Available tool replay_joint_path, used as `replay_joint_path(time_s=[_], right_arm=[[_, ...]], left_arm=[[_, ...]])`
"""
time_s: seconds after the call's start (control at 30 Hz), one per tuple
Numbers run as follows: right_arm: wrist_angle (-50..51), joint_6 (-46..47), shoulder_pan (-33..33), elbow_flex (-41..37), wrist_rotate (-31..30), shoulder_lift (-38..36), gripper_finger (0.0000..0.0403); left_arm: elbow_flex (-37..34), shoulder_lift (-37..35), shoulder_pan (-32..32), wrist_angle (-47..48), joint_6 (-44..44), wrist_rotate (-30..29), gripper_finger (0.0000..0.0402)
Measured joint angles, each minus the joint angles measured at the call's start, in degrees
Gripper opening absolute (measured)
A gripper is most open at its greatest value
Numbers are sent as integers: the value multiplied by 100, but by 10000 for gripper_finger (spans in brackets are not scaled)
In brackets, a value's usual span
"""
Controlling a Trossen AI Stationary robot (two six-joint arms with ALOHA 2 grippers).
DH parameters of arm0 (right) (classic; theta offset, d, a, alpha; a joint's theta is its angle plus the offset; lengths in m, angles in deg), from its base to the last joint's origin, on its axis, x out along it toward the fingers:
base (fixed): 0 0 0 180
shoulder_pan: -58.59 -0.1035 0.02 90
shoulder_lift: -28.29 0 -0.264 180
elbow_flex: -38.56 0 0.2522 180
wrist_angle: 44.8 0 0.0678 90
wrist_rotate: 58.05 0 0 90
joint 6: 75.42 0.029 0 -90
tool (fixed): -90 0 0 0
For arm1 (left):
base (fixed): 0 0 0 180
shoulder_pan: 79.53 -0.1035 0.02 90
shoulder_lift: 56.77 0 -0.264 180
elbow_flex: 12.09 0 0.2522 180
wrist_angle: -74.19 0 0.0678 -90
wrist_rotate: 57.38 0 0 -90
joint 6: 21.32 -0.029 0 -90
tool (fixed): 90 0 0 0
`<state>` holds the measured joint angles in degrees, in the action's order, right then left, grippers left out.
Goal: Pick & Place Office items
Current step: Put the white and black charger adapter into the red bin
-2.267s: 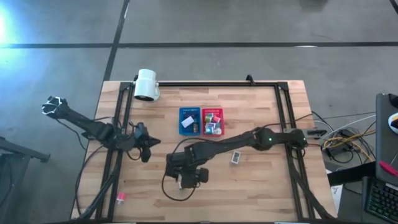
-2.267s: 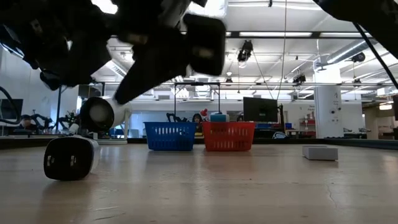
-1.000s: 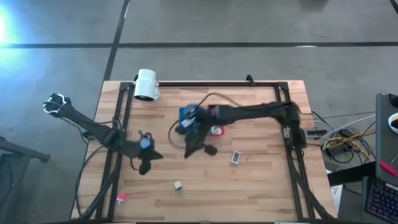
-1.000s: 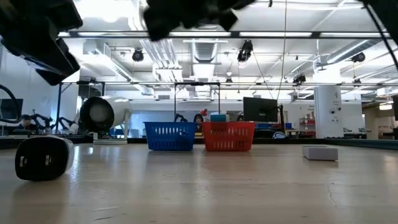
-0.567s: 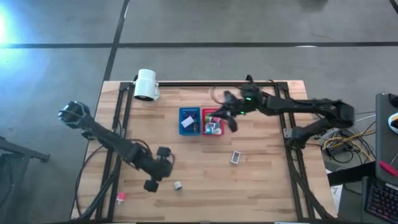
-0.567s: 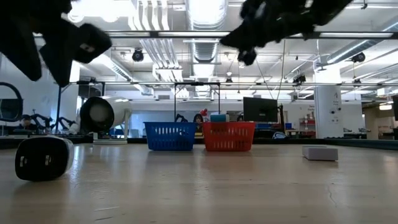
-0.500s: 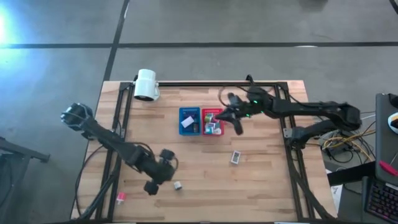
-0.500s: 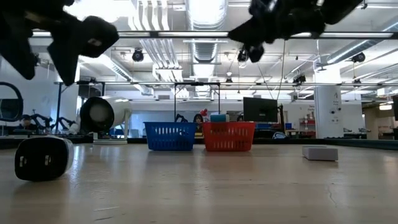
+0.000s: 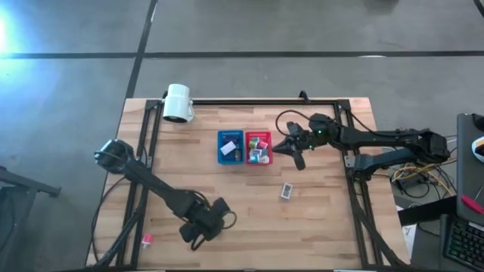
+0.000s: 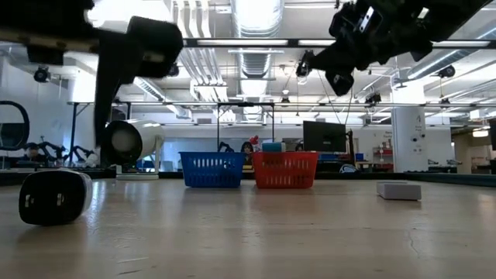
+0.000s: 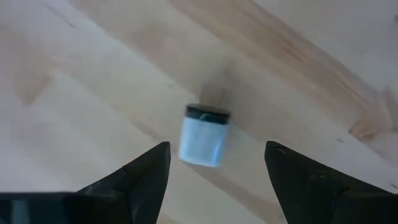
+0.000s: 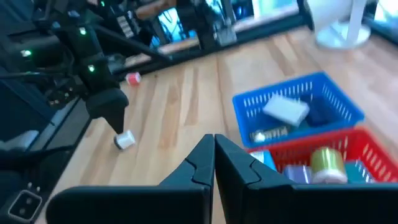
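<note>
**Left end effector open over a small white piece; right end effector closed beside the bins**

High view: the left end effector [image 9: 206, 227] sits in the lower middle of the frame over the light wooden surface [image 9: 318, 219], hiding what lies under it. The right end effector [image 9: 293, 149] is just right of the red perforated bin [image 9: 258, 147], which stands touching the blue perforated bin [image 9: 230, 146] at frame centre; both hold small mixed office items. A small grey-white block [image 9: 286, 191] lies alone right of centre, a tiny pink piece [image 9: 147, 239] at the lower left, and a large white cylinder-shaped lamp [image 9: 178, 103] at the upper left.

Low view: the bins stand side by side in the middle distance, the grey-white block [image 10: 400, 190] at the right. A dark rounded object [image 10: 55, 197] lies at the left edge; the high view does not show it clearly.

Left wrist view: a small white cylinder with a dark end [image 11: 204, 135] shows, lying on the wood between the two spread dark fingers [image 11: 144, 174], touching neither.

Right wrist view: the right arm's fingers [image 12: 198, 163] are pressed together, holding nothing. Beyond them are both bins, the white piece [image 12: 124, 140] below the left arm, and the pink piece [image 12: 132, 78] farther off.
</note>
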<state>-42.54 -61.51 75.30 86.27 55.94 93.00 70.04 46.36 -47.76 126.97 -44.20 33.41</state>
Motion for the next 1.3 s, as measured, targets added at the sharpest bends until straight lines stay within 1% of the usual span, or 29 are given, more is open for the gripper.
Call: replay_joint_path(time_s=[0.1, 0.2, 0.33, 0.43, 0.57, 0.73, 0.87, 0.93, 1.0, 1.13, 1.3], right_arm=[[23, 59, -22, -10, -3, 43, 8], [-7, 91, -66, -2, -1, 32, 8], [10, 91, -101, -2, 0, 39, 8], [19, 89, -109, -2, 0, 39, 8], [96, 78, -109, -2, -1, 39, 8], [148, 39, -109, -2, -2, 39, 8], [202, -226, -109, -2, -11, 39, 8], [230, -403, -109, -26, -53, 40, 8], [230, -468, -111, -94, -281, 55, 8], [231, -483, -108, -253, -788, 67, 8], [225, -514, -111, -439, -809, 65, 8]], left_arm=[[-4, 163, -11, -11, -137, 139, 268], [-8, 259, -18, -61, -297, 143, 262], [-19, 318, -103, -194, -517, 165, 242], [-23, 372, -181, -341, -699, 232, 217], [-59, 436, -296, -437, -852, 498, 178], [-112, 542, -414, -472, -923, 864, 119], [-107, 544, -434, -489, -1095, 917, 117], [-117, 481, -468, -462, -1117, 767, 117], [-133, 373, -566, -412, -1125, 692, 117], [-130, -56, -837, -442, -1079, 622, 117], [-130, -769, -1255, -535, -1056, 573, 117]])
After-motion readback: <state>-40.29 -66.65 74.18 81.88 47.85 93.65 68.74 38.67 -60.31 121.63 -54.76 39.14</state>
